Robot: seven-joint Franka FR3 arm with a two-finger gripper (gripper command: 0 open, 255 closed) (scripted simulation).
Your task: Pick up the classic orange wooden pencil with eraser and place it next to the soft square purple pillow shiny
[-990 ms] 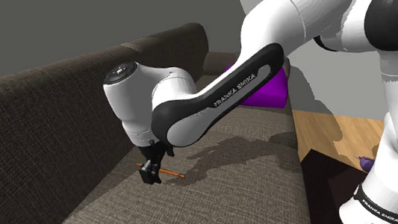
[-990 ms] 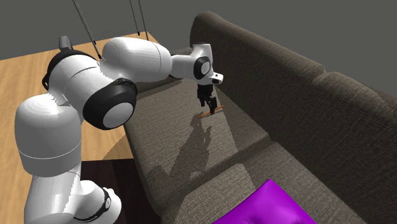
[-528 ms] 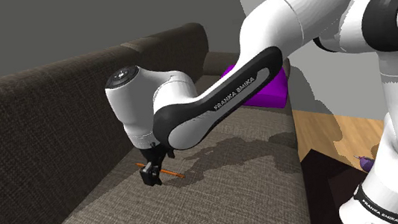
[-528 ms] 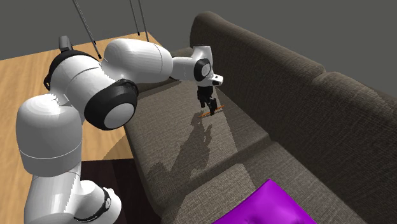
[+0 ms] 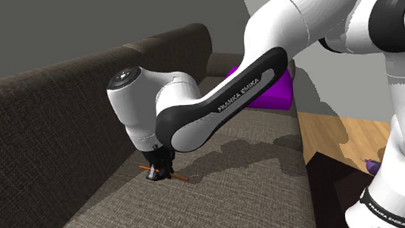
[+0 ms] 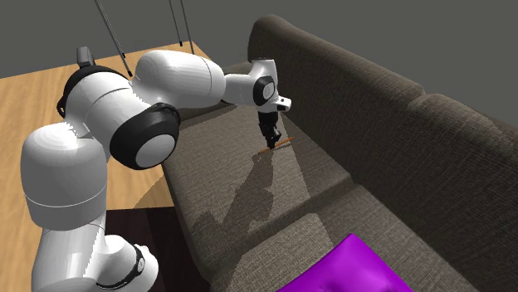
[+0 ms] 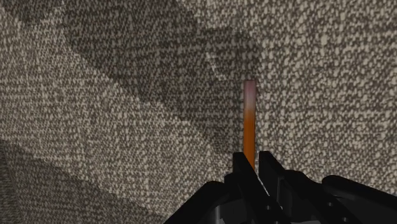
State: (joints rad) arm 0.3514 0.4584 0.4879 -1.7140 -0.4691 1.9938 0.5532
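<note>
I work in a home's living room. In the second exterior view a long dark-brown woven-fabric sofa carries a shiny purple square pillow at five o'clock, with a light wooden plank floor at ten o'clock.

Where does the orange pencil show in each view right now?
Shoulder view: orange pencil lies left of centre on the sofa seat, under the gripper.
Second exterior view: pencil just above centre, near the backrest.
Wrist view: pencil juts out from between the fingers.
Shared landmark: the gripper clasping it.

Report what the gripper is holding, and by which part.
The gripper is shut on the orange pencil, clasping it around the middle of its shaft, with the eraser end sticking out ahead.
</note>
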